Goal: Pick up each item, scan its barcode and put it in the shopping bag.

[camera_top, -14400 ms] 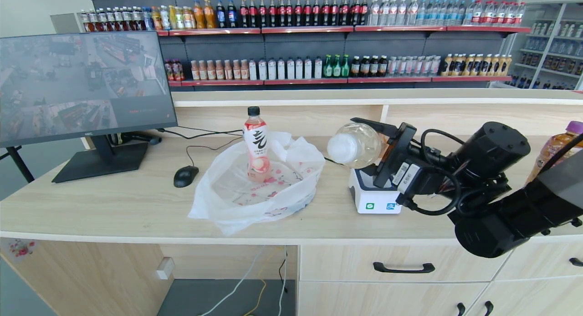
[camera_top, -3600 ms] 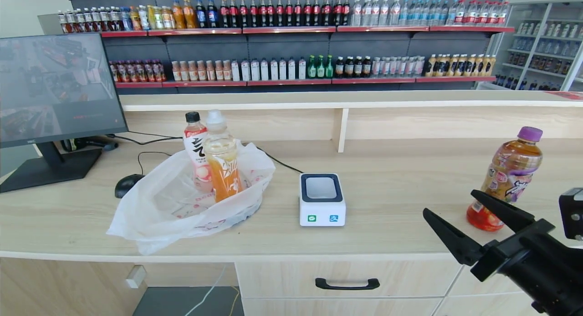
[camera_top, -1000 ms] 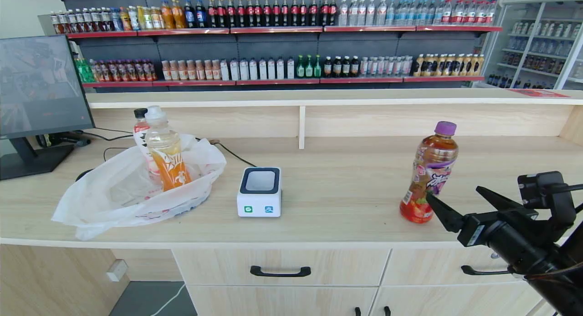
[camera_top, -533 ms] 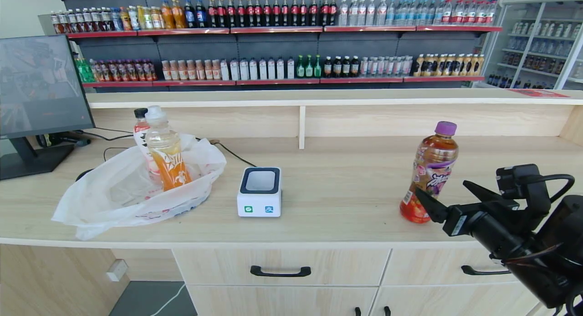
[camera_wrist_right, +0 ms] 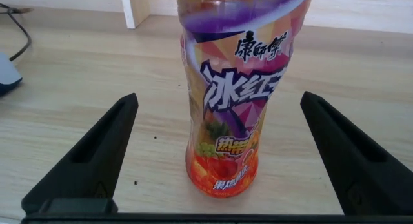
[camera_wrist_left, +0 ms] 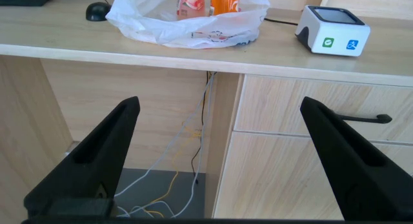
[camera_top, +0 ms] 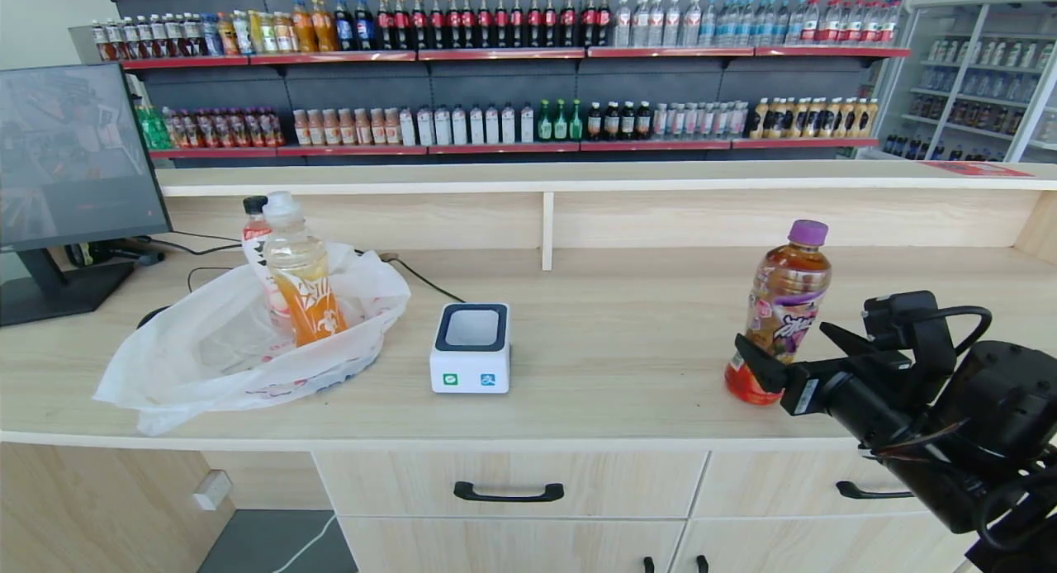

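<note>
A purple-capped bottle (camera_top: 780,313) of amber drink stands upright on the right of the wooden counter (camera_top: 628,333). My right gripper (camera_top: 780,335) is open at its lower half, one finger on each side and neither touching. The right wrist view has the bottle (camera_wrist_right: 242,95) centred in the open right gripper (camera_wrist_right: 219,108). The white shopping bag (camera_top: 206,350) lies on the left, holding an orange bottle (camera_top: 301,276) and a pink bottle (camera_top: 256,226). The white scanner (camera_top: 470,348) sits mid-counter. My left gripper (camera_wrist_left: 219,104) hangs open and empty a little above counter level, facing the bag (camera_wrist_left: 161,24) and the scanner (camera_wrist_left: 332,38).
A monitor (camera_top: 70,156) and a mouse (camera_top: 153,315) with cables are at the far left. A raised ledge (camera_top: 578,177) with a divider (camera_top: 546,230) runs along the counter's back. Drawers with black handles (camera_top: 508,493) are below. Stocked shelves stand behind.
Over the last second my right gripper has moved in leftward, so that its open fingers now flank the purple-capped bottle. The bottle held over the scanner earlier now stands in the bag.
</note>
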Controlling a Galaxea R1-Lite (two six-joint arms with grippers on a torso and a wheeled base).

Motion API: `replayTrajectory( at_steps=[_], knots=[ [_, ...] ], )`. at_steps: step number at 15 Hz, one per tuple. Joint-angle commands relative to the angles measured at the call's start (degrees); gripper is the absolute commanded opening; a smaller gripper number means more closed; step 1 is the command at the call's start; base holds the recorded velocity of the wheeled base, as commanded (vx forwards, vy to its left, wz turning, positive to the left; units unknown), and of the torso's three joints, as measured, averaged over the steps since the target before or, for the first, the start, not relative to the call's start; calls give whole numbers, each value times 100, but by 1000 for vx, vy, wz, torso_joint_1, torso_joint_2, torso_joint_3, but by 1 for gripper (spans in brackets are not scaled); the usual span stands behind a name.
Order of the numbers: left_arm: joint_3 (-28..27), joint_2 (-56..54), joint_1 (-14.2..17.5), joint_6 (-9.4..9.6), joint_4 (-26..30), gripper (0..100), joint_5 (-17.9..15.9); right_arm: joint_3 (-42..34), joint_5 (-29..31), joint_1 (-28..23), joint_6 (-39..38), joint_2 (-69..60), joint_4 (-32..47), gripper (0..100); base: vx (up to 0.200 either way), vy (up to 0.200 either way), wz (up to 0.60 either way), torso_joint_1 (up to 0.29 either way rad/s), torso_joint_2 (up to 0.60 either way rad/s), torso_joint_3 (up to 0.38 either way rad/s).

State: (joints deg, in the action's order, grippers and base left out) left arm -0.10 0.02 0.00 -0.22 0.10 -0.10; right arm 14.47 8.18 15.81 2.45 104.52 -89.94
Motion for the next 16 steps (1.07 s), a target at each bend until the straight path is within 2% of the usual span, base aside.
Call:
replayTrajectory(
  at_steps=[1, 7, 10, 16],
  knots=[
    [1, -2, 0, -4, -1, 100, 1, 144, -1, -17, 1, 174, -6, 100, 0, 0, 0, 0, 0, 0],
    [1, -2, 0, -4, -1, 100, 1, 557, -1, 1, 36, 587, -6, 100, 0, 0, 0, 0, 0, 0],
    [1, -2, 0, -4, -1, 100, 1, 1111, -9, -25, 36, 842, -6, 100, 0, 0, 0, 0, 0, 0],
    [1, -2, 9, -13, -1, 100, 1, 1269, -9, -34, 36, 956, -6, 100, 0, 0, 0, 0, 0, 0]
  ],
)
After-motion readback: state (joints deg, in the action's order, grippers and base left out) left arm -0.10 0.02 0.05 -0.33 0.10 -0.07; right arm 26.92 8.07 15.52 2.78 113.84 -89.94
